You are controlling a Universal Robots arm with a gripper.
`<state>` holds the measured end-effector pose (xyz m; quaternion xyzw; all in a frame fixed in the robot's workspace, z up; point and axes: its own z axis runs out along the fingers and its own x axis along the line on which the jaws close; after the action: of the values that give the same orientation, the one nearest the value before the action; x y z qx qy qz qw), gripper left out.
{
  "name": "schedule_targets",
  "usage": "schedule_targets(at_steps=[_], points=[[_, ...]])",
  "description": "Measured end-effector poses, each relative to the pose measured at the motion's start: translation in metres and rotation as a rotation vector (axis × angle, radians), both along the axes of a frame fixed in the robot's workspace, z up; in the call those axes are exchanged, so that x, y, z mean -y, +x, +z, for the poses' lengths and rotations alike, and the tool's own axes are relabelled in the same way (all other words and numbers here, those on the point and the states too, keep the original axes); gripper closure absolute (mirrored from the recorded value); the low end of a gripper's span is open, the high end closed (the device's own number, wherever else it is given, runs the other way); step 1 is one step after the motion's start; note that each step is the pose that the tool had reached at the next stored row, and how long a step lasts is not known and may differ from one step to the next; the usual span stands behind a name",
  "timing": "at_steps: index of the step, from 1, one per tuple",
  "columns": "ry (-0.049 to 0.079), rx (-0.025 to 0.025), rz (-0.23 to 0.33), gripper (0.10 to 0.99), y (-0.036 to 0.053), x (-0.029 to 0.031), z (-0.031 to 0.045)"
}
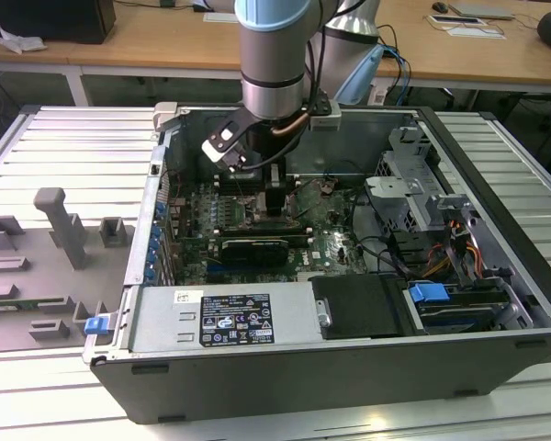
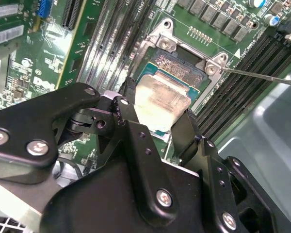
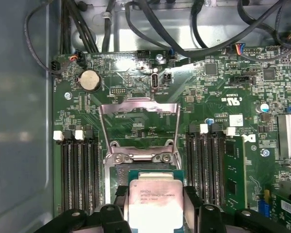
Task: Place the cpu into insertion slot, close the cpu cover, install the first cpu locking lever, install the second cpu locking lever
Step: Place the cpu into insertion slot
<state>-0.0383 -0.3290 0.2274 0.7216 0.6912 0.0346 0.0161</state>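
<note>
Grey slatted workbench (image 1: 64, 138) carries an open computer case (image 1: 257, 386) lying flat across the centre of the exterior view, with wooden desks (image 1: 165, 46) along the upper edge. The gripper (image 1: 275, 195) reaches down into the case at upper centre of that frame.

In both wrist views its two fingers (image 2: 184, 127) are clamped on opposite edges of the cpu (image 2: 160, 99), whose metal top faces the camera. The insertion slot (image 2: 177, 64) lies directly beyond the chip's far edge. Part of its pin field is exposed and the rest is covered by the chip. The chip is not seated.

The cpu cover (image 3: 138, 108) stands swung open on the far side of the slot, its hinge just beside the slot. One thin locking lever (image 2: 262, 76) juts out free from a slot corner.

Judgement: the slot is not filled, and the chip's square alignment over the pin field governs.
</note>
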Motion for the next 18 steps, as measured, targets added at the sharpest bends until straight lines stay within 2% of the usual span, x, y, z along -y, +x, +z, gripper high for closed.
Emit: schedule_targets(at_steps=[4, 8, 10, 14, 18], points=[[0.000, 0.0000, 0.003, 0.549, 0.0007, -0.0050, -0.0021], [0.000, 0.0000, 0.013, 0.549, 0.0007, -0.0092, -0.0083], [0.000, 0.0000, 0.022, 0.549, 0.0003, -0.0093, -0.0136], [0.000, 0.0000, 0.055, 0.549, -0.0024, -0.0092, -0.0167], [0.000, 0.0000, 0.043, 0.549, -0.0038, -0.0093, -0.0199]])
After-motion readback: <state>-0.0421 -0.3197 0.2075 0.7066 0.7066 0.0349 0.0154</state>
